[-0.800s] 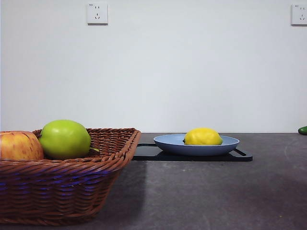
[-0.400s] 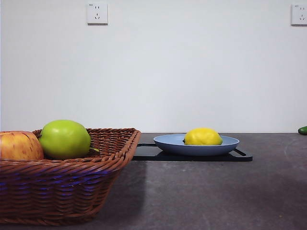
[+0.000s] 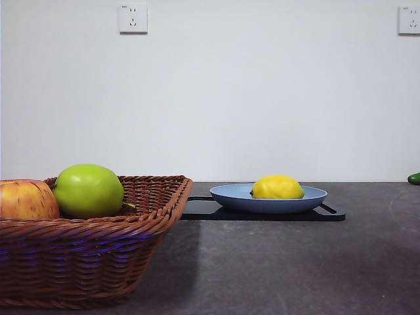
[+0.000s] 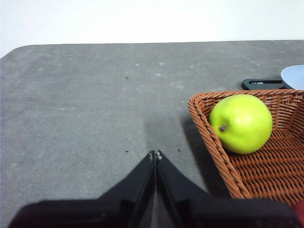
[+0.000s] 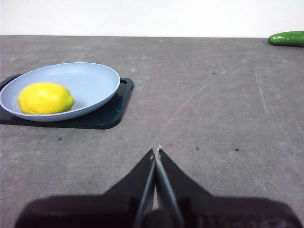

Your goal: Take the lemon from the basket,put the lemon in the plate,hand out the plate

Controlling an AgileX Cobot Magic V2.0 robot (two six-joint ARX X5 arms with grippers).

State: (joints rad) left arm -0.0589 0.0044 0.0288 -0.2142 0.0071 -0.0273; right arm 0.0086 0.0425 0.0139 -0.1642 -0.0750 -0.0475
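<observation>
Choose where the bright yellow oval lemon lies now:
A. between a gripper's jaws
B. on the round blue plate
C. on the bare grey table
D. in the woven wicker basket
B: the lemon rests inside the blue plate, which sits on the black tray, apart from the basket.

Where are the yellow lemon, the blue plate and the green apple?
Bright yellow lemon (image 3: pixel 277 187), front view, middle.
Round blue plate (image 5: pixel 95 78), right wrist view, bare inside.
Green apple (image 4: pixel 241 123), left wrist view, middle.

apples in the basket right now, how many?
2. A green apple sits in the basket, toward its middle in the front view. A red-yellow apple lies beside it at the picture's left edge. The basket runs out of view, so more may be hidden.
</observation>
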